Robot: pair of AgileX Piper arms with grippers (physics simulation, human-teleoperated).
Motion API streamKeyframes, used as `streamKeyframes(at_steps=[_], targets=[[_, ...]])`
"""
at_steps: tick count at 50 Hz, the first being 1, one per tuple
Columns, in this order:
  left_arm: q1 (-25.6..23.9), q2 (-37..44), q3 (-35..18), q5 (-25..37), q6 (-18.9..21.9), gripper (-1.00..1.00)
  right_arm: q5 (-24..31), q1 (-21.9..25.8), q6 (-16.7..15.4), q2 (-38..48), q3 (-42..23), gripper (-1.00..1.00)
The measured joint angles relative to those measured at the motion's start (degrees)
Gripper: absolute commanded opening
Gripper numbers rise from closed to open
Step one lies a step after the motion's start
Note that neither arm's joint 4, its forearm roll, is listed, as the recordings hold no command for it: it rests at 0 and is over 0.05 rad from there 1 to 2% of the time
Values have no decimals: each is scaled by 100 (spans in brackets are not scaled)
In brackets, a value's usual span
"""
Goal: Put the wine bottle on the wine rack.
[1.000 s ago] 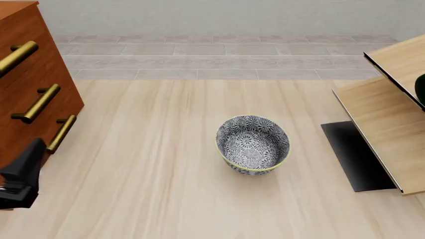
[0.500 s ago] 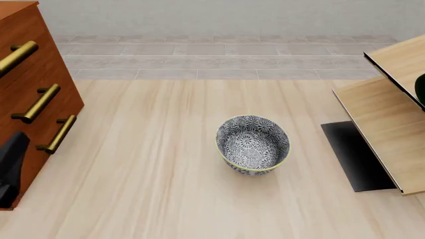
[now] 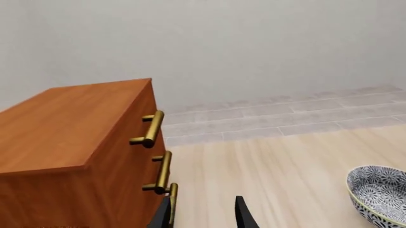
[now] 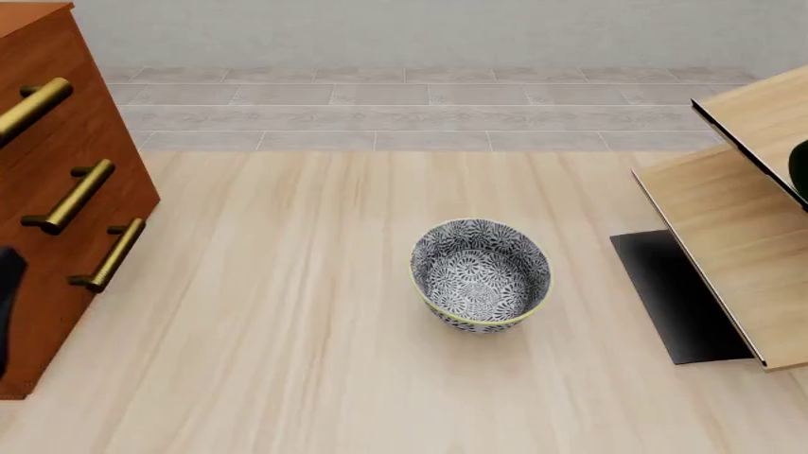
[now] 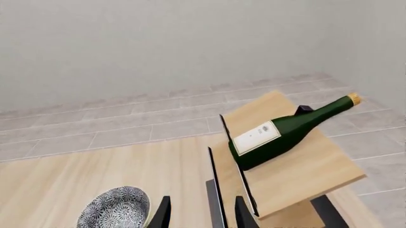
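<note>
The wine bottle (image 5: 285, 133), dark green with a tan cork and a white label, lies on a slanted pale-wood board of the wine rack (image 5: 304, 175). My right gripper (image 5: 201, 213) is open, apart from the bottle and set back from the rack. In the front view the wine rack (image 4: 732, 246) stands at the right edge, and only a dark green sliver of the bottle (image 4: 799, 168) shows there. My left gripper (image 3: 203, 216) is open and empty beside the cabinet's front. A black part of the left arm (image 4: 7, 303) shows at the front view's left edge.
A reddish-brown drawer cabinet (image 4: 57, 189) with brass handles stands at the left. A patterned grey-blue bowl (image 4: 482, 274) sits mid-table, between cabinet and rack. The rack's black base plate (image 4: 669, 293) lies on the table to the right of the bowl.
The left arm has drawn back toward the left edge of the front view, so less of it shows. Bowl, rack and bottle have not moved.
</note>
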Motion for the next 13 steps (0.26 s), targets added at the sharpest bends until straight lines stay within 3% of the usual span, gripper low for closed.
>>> streamKeyframes(at_steps=[13], targets=[[29, -115, -169, 244, 11, 100, 248, -3, -31, -139, -156, 100]])
